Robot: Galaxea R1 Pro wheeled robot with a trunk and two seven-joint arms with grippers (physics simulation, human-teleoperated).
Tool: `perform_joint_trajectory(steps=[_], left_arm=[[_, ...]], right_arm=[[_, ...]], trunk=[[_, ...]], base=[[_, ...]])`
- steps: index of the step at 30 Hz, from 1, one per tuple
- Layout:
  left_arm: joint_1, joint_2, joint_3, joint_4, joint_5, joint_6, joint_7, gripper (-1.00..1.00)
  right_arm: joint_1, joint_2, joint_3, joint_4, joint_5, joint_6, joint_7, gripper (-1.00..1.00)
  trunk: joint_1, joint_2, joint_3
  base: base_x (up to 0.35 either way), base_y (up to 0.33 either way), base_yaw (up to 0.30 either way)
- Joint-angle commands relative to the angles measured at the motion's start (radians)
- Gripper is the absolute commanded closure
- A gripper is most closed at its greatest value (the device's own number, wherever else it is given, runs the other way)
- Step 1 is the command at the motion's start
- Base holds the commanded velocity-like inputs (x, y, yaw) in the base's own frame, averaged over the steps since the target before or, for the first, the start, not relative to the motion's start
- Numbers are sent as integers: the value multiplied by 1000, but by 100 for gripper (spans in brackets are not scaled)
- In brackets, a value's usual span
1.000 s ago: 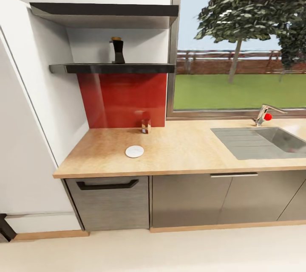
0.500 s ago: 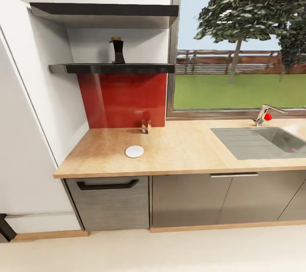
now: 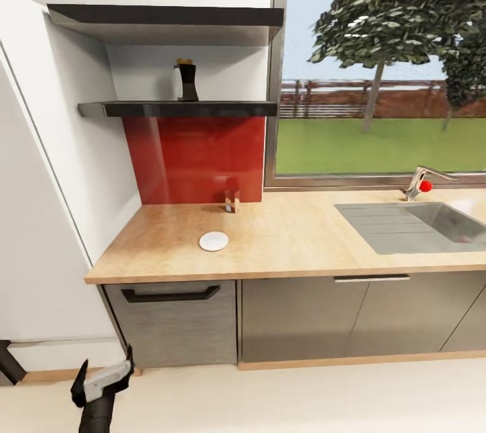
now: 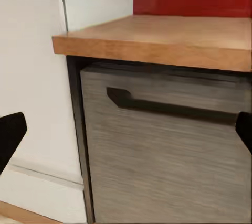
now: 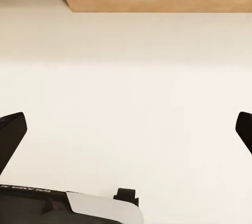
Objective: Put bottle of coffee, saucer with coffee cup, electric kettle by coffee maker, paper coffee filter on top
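The bottle of coffee [image 3: 186,82], dark with a yellowish cap, stands on the black kitchen shelf [image 3: 179,109]. A small flat white saucer [image 3: 214,241] lies on the wood-look kitchen countertop [image 3: 290,244], near its left end. My left gripper [image 3: 104,372] is open at the bottom left, at about countertop height. In its wrist view the left gripper [image 4: 126,129] faces the grey drawer front [image 4: 157,171] under the countertop [image 4: 157,43]. My right gripper [image 5: 126,129] is open over bare floor. The coffee maker, paper coffee filter, coffee cup and electric kettle are out of view.
A small jar with a red top [image 3: 231,201] stands against the red backsplash [image 3: 196,156]. A steel sink [image 3: 418,225] with a tap [image 3: 422,183] is set in the counter at the right. A tall white panel [image 3: 40,217] borders the counter's left end. Dark grey cabinet fronts [image 3: 304,315] run below.
My left gripper has risen into the head view at the bottom left. The bottle, saucer and jar have not moved, and the camera is steady.
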Motion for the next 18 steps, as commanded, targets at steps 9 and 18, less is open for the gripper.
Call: perform_joint_trajectory(steps=[9,18], left_arm=[[-115,-67,-14,-237,2,7,-1,-100],[-571,-126,-87,-286,-6,419,42,-100]], right_arm=[[-1,1,-5,2,2,-1,9,-100],[-1,1,-4,2,3,-1,9,-100]], trunk=[[1,-2,-2],[1,-2,-2]], base=[[0,0,0],[0,0,0]])
